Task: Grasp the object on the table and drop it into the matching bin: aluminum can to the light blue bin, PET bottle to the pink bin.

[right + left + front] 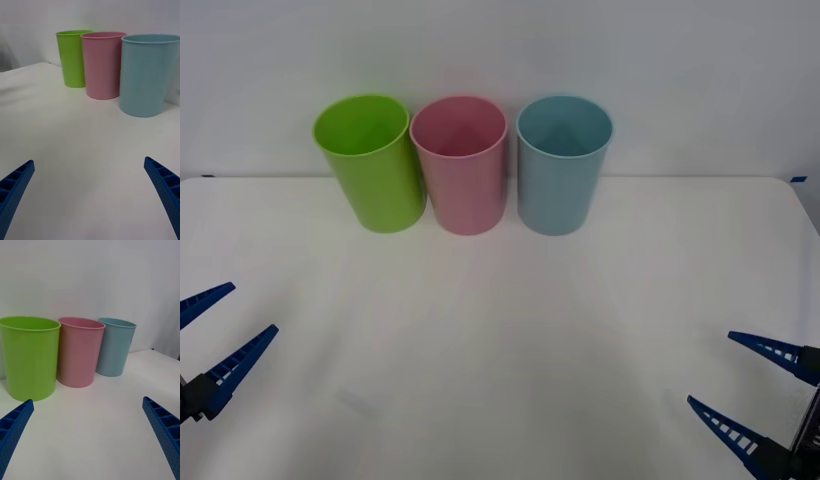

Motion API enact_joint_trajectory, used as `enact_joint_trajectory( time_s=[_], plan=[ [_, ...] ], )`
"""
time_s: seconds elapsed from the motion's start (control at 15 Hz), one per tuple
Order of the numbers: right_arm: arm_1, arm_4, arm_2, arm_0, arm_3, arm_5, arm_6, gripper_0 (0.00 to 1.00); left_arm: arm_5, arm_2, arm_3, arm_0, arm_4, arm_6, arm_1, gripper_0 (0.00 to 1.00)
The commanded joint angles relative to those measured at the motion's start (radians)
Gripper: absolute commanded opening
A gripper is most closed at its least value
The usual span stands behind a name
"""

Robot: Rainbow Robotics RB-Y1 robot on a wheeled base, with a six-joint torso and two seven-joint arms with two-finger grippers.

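The light blue bin [563,170] [146,75] [114,347] stands at the back of the white table [500,330], right of centre. Touching or nearly touching its left side is the pink bin [460,170] [102,65] [78,352]. Both are upright. My left gripper [252,308] [88,400] hovers open near the table's front left, with nothing between its fingers. At the front right my right gripper [710,368] [89,160] is open and holds nothing either. The aluminum can and the PET bottle are out of view.
A lime green bin [372,165] [71,58] [29,358] stands upright at the left end of the row, beside the pink one. A plain wall rises behind the bins. Bare white tabletop stretches between the bins and both grippers.
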Motion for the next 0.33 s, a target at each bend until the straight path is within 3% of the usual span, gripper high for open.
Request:
enact_joint_trajectory(
  time_s=[0.07,0.33],
  plan=[
    [0.011,0.004,0.035,0.007,0.0,-0.016,0.007,1.0,0.0,0.0,0.0,0.0,0.0,0.0,0.0,1.0],
    [0.011,0.004,0.035,0.007,0.0,-0.016,0.007,1.0,0.0,0.0,0.0,0.0,0.0,0.0,0.0,1.0]
  ],
)
